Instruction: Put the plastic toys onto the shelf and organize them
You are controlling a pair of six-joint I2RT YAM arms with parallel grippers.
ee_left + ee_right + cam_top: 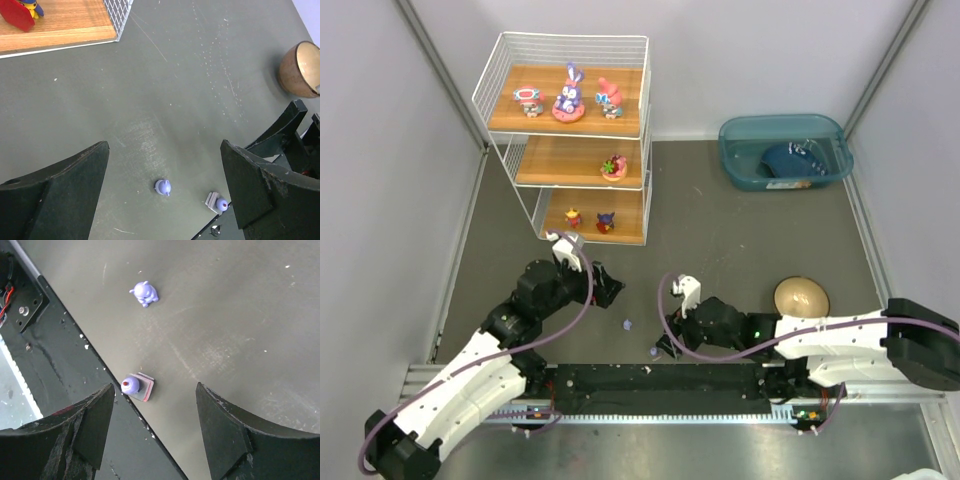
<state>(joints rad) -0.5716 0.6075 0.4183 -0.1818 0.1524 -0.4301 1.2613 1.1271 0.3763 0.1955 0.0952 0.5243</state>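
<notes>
The white wire shelf point(508, 140) stands at the back left. Three figurines point(569, 95) are on its top board, one point(614, 167) on the middle board and two point(573, 217) on the bottom board. A tiny purple figure point(627, 324) point(162, 187) point(144, 293) and a purple bit on a small square base point(652, 351) point(218, 202) point(134, 386) lie loose on the table. My left gripper point(605, 285) point(164, 150) is open and empty above the purple figure. My right gripper point(667, 343) point(155, 390) is open and empty over the square-based bit.
A tan bowl point(801, 297) point(300, 70) lies near the right arm. A teal bin point(735, 165) at the back right holds a dark blue item point(790, 160). The black base rail point(75, 370) runs right beside the square-based bit. The shelf's bottom board corner point(60, 25) shows a red-caped figurine point(20, 12).
</notes>
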